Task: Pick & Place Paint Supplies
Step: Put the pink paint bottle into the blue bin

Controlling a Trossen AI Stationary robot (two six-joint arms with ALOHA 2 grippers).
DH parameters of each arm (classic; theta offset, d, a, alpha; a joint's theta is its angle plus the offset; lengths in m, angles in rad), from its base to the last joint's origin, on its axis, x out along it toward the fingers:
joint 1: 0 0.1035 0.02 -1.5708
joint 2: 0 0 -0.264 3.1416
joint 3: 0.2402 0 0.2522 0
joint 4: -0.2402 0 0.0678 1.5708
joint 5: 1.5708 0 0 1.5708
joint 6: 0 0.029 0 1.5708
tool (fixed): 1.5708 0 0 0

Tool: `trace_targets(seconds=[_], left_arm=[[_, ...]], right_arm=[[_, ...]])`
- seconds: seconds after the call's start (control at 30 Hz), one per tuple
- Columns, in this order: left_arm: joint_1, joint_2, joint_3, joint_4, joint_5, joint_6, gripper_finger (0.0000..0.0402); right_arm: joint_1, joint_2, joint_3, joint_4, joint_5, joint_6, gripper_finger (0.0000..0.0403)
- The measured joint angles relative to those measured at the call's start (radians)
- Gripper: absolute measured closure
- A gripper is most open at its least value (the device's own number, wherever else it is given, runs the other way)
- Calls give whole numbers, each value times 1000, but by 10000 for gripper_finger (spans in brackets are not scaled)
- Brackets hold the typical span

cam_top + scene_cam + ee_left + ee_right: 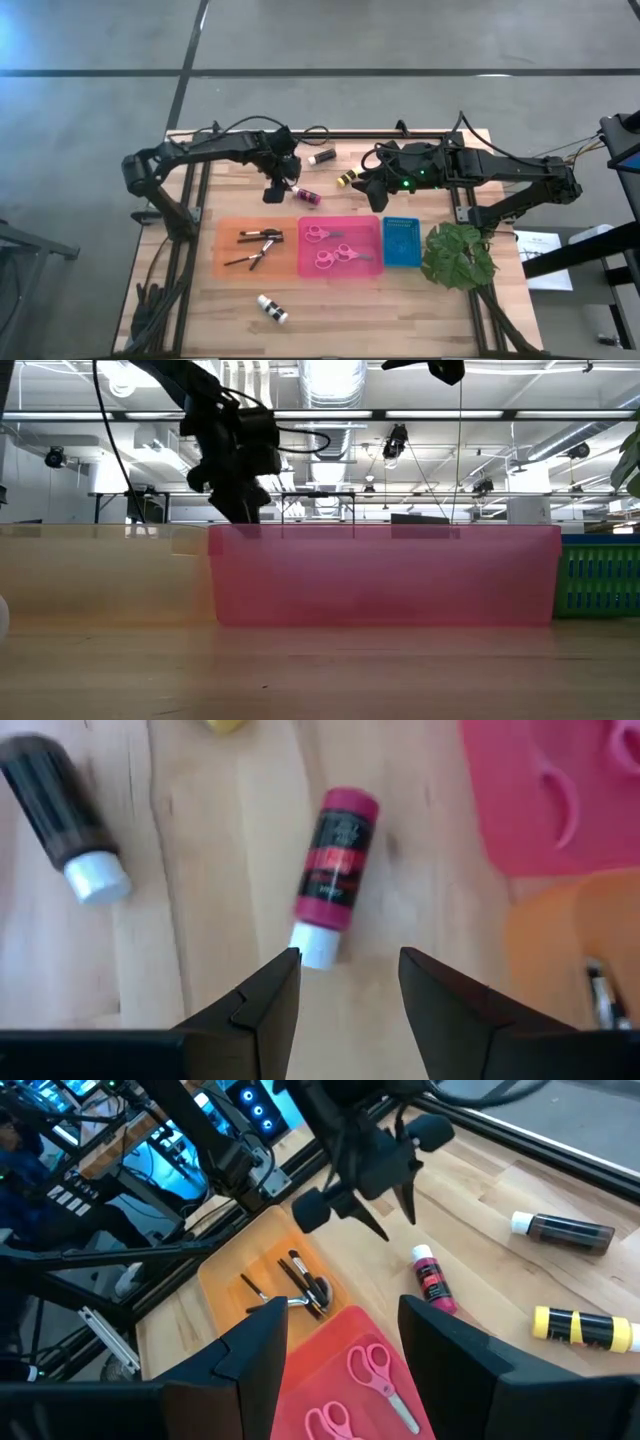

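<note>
The pink paint bottle (307, 196) lies on its side on the wood, and its white cap (315, 945) points toward my left gripper (345, 970). That gripper is open and hovers just left of the bottle (274, 193), clear of it (400, 1195). A black bottle (322, 157) and a yellow bottle (349, 179) lie farther back, and a white bottle (271, 309) lies near the front edge. Brushes (256, 248) lie in the orange tray. Two pink-handled scissors (335, 247) lie in the pink tray. My right gripper (370, 195) is open and raised beside the yellow bottle.
The orange tray (228, 262), pink tray (340, 272) and blue tray (402, 241) stand in a row across the table's middle. A green leafy plant (458, 255) lies at the right. In the low view the pink tray's wall (385, 575) hides the bottles behind it.
</note>
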Motion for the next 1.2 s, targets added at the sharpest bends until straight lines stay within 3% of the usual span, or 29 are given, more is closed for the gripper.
trace_targets(seconds=[0.3, 0.9, 1.2], left_arm=[[3, 59, -76, 82, -26, 15, 224], [33, 60, -228, 338, -45, -40, 224], [38, 74, -228, 325, -18, -41, 224]], right_arm=[[0, 0, 0, 0, -3, 3, 216], [0, 0, 0, -12, -2, 38, 216], [0, 0, 0, -19, -2, 54, 216]])
